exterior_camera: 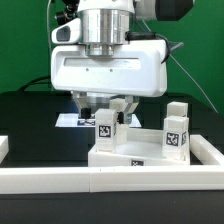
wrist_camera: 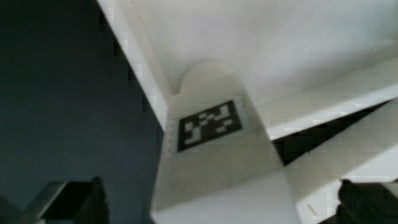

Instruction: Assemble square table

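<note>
The gripper (exterior_camera: 108,104) hangs low over the black table (exterior_camera: 25,115), its broad white body filling the upper middle of the exterior view and hiding much of what lies behind it. Its two dark fingers (exterior_camera: 84,101) stand spread wide apart, with a tagged white leg (exterior_camera: 105,128) rising between and just below them; whether either pad touches the leg cannot be made out. In the wrist view that leg (wrist_camera: 222,140) runs up the middle of the picture with its black-and-white tag facing the camera, the finger tips dark and cut off at the lower corners. The square tabletop (exterior_camera: 150,155) lies below the gripper toward the exterior view's right, with a second leg (exterior_camera: 176,132) upright on it. A third leg (exterior_camera: 180,109) stands behind the second, partly hidden. White border rails (exterior_camera: 110,180) cross the foreground, and the marker board (exterior_camera: 70,120) is partly covered by the gripper.
</note>
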Controlling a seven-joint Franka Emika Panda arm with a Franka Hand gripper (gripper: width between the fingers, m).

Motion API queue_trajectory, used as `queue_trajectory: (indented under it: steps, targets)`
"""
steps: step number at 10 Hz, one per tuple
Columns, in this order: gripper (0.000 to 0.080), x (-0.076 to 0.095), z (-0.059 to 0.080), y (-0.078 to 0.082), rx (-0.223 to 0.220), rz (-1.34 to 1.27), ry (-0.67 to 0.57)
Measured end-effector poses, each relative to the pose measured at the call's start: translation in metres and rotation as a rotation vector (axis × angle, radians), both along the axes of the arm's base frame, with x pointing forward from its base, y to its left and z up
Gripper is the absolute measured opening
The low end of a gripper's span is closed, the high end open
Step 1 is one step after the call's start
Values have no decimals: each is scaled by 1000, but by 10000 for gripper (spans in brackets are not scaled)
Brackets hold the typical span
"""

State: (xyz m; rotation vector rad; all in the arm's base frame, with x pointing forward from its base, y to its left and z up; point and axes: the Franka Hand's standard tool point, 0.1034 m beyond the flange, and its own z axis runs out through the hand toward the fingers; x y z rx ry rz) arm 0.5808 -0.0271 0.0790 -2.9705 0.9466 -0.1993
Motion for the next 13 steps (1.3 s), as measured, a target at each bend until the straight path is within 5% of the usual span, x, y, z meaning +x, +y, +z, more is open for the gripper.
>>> queue_trajectory:
  steps: [2,3,4,5,6,7,10,13]
  targets:
    - [649,0,0,1,-18,104,5]
    - [532,0,0,1,-19,123,4]
    - [532,0,0,0,-19,115,4]
    - [368,0,0,0,-19,115,4]
    - [368,0,0,0,-19,115,4]
    - [288,0,0,0,-18,108,4]
    - [288,0,0,0,-13,73,3]
    - [288,-1,0,0,32,-271,1]
